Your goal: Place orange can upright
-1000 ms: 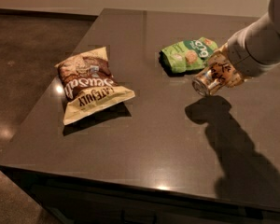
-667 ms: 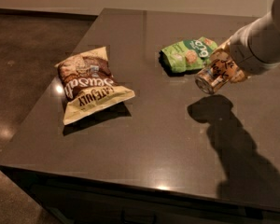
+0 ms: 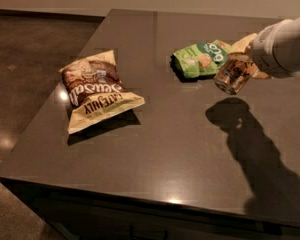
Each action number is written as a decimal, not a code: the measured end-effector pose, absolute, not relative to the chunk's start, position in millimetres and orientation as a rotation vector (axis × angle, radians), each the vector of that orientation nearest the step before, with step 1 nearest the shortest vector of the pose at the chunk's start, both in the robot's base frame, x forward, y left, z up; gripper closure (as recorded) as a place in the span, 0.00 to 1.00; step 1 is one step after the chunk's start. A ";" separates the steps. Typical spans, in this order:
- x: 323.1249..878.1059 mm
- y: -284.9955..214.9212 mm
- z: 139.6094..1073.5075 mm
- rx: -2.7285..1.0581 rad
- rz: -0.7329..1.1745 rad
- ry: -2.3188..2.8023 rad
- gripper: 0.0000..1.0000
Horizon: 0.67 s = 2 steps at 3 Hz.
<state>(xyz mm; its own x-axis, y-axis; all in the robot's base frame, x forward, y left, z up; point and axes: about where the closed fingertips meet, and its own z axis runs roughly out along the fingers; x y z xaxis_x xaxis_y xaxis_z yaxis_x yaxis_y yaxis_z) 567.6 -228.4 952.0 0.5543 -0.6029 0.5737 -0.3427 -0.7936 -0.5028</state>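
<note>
No lettering on the brown bag (image 3: 97,91) or green bag (image 3: 201,59) can be read; the pincer (image 3: 241,68), beside the green bag, grips the orange can (image 3: 231,77)

Orange can (image 3: 233,76), tilted, held aloft in claw (image 3: 241,64) at right

White arm (image 3: 285,44), tan hand (image 3: 241,64) (right edge)

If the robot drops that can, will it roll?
Probably: the can is round and hangs tilted in the gripper above the table, beside the green bag. The table's smooth, shiny top likely won't stop it. It looks small, so probably light.
</note>
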 end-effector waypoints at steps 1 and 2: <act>570.5 -230.6 954.8 -2.443 -1.189 0.616 1.00; 571.2 -233.7 959.1 -2.390 -1.246 0.507 1.00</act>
